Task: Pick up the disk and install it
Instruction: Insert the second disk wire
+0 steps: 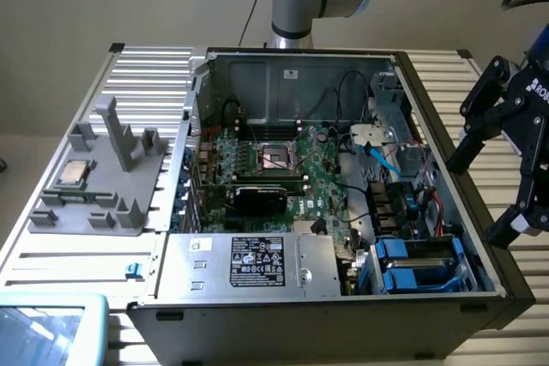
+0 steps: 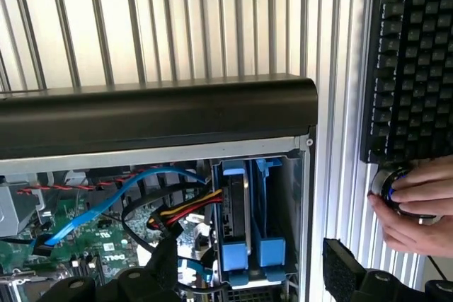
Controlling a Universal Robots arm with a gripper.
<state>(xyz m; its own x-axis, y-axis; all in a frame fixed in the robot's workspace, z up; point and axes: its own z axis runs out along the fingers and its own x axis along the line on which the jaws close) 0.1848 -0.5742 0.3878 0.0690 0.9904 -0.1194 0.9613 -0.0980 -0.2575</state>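
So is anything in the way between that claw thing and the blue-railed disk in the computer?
Nothing visible blocks it. The end effector hangs open outside the case wall on the exterior view's right, and the case is open on top. The disk sits in its blue-railed bay in the near corner, uncovered; the cables lie farther back.

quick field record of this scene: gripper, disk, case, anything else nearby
gripper: open, holding nothing, outside the case at the exterior view's right
disk: in blue carrier rails, seated in the case's drive bay
case: open computer tower lying on a slatted table
grey fixture: on the table at the exterior view's left, a CPU chip on it
hand: on a round knob beside a keyboard
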